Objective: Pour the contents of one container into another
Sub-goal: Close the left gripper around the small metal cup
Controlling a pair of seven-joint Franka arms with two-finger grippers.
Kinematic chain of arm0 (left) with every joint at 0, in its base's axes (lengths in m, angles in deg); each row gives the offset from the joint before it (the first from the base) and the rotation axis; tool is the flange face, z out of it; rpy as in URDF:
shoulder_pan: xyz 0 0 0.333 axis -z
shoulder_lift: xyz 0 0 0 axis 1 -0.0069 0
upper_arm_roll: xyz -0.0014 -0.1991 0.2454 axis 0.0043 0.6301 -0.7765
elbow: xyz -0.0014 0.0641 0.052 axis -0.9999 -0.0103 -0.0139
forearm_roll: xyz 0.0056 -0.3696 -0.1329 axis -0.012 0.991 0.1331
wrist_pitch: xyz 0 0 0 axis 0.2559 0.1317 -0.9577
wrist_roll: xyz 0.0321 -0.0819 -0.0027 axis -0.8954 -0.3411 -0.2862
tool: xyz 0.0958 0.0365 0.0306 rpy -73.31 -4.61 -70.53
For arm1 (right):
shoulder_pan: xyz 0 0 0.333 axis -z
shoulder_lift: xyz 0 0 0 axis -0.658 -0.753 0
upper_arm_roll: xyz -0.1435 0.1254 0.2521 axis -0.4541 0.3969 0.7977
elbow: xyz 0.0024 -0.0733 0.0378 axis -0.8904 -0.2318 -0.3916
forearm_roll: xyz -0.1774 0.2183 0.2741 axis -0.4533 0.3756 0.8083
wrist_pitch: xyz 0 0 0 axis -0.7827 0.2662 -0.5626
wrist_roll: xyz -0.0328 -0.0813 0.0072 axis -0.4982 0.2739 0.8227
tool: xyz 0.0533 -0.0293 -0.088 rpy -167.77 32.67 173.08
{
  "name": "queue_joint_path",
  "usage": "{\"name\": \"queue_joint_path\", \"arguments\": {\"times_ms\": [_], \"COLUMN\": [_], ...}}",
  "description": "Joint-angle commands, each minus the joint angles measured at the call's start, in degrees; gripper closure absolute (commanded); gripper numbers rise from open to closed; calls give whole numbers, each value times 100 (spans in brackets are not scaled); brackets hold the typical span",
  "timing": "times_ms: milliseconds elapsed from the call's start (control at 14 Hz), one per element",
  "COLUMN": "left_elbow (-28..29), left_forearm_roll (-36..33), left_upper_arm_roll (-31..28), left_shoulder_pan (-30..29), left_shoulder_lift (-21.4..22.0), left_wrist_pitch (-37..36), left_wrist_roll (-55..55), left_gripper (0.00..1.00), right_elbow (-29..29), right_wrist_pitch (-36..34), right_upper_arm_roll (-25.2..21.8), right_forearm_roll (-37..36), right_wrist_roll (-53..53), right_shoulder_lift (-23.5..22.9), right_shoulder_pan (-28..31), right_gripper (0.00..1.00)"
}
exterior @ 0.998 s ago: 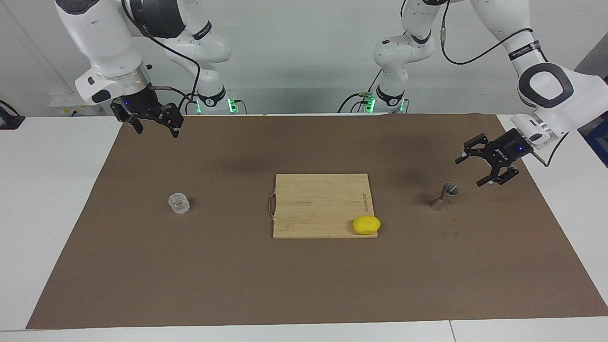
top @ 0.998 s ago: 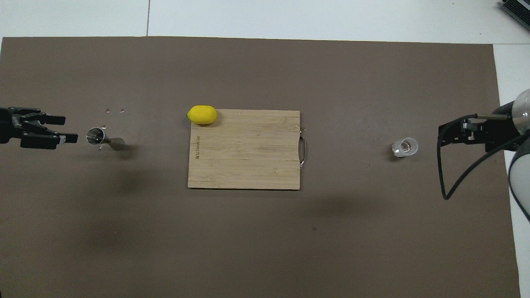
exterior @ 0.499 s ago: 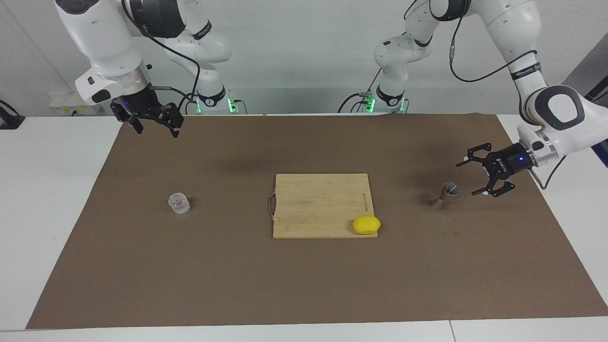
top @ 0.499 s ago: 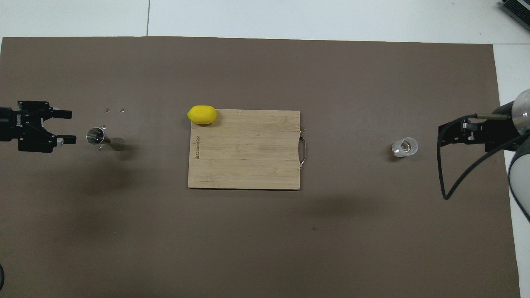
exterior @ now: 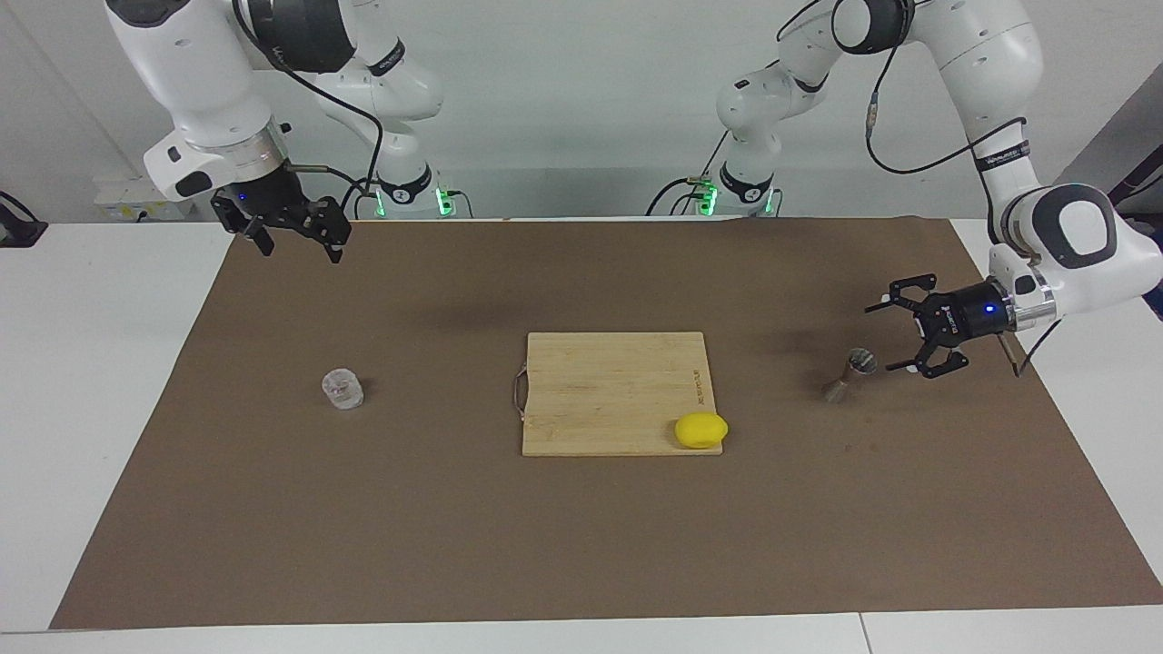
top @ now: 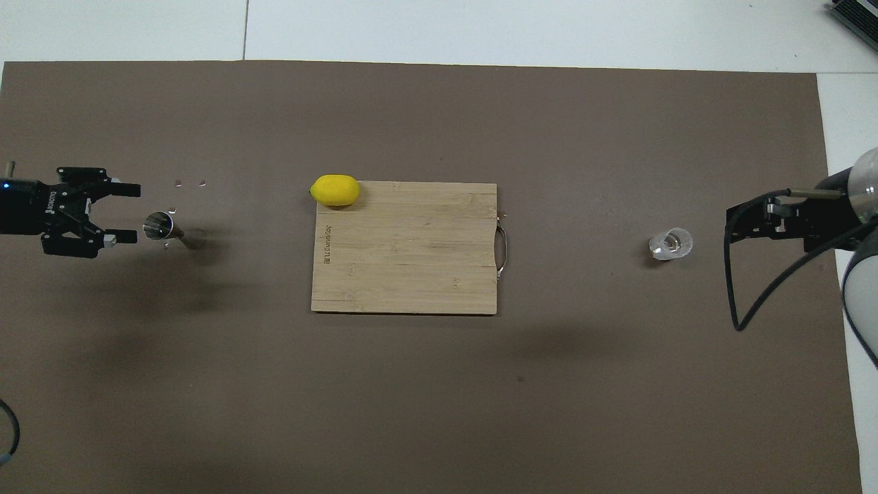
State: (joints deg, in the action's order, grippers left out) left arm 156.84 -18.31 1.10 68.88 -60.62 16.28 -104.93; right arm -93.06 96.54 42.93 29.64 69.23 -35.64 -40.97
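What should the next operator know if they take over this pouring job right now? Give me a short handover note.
Left claw: open, up in the air near the metal jigger, at the left arm's end of the mat, not touching it.
Right claw: open, empty, up in the air at the right arm's end; that arm waits.
Glass cup: upright on the mat at the right arm's end, untouched.
Cutting board in the middle, with a lemon at one corner.
Done: nothing grasped, nothing poured.
Left: grip the jigger, pick up the glass cup, bring them together, pour from cup into jigger.
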Motion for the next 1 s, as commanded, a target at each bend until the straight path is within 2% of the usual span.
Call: {"name": "queue_joint_path", "arguments": {"times_ms": [0,570,784,927], "left_elbow": [-279,-210,-209,-166], "left_forearm_roll": [551,887,1036,1220], "left_upper_arm_roll": [78,201,236,245], "left_shoulder_pan": [-229,-617,-643,-635], "left_shoulder_lift": [-504,-1200,-1420,-1456], "left_wrist_pitch": [-538,-1093,-1050,-1041], "left_wrist_roll": [-724,-1510,-2525,-2731], "left_gripper": [0,0,0,0], "right_elbow": [-111,-111,-111,-111], "right_wrist_pitch": [16,16,16,16], "right_upper_arm_roll": [37,37,28,28], "right_forearm_roll": [66,66,66,66], "right_wrist_roll": [-76,-76,-76,-76], "right_shoulder_lift": [110,110,110,110], "right_shoulder_pan": [61,61,61,61], "right_gripper": [0,0,0,0]}}
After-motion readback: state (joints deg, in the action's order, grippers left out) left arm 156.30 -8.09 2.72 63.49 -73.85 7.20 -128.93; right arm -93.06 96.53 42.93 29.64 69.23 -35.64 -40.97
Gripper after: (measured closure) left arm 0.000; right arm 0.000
